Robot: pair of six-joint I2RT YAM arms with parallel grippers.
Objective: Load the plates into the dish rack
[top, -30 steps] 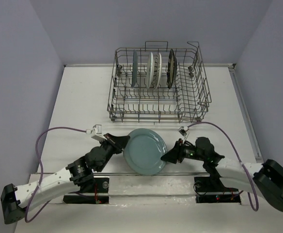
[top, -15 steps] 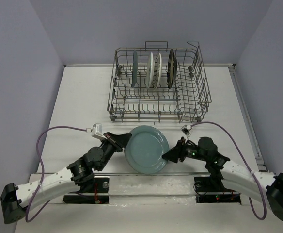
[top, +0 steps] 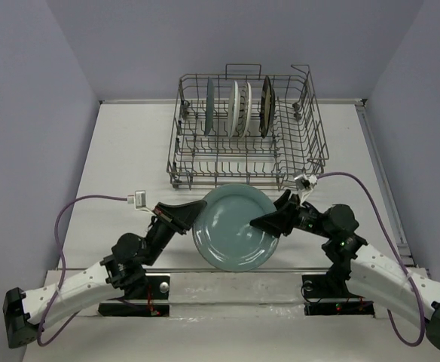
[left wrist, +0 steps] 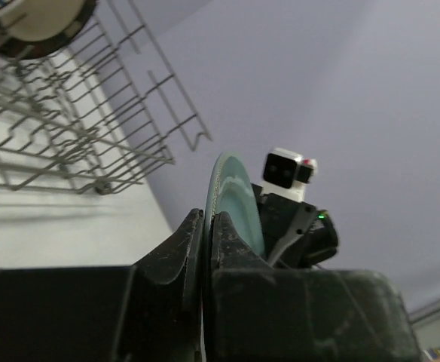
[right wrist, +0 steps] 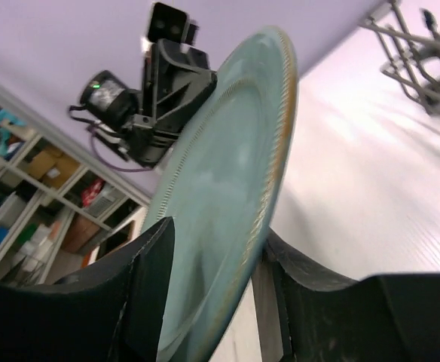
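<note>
I hold the teal-grey plate (top: 235, 230), its rim pinched by the left gripper (top: 194, 219) and between the right gripper's open fingers; 1 mistimed pull could twist it loose before the dish rack (top: 227, 179) ahead.

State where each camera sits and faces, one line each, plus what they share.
Top: above and behind, looking down; left arm, right arm and dish rack show.
Left wrist: behind the left gripper, looking across the plate toward the right arm.
Right wrist: behind the right gripper, facing the left arm.
Shared: all show the plate.
</note>
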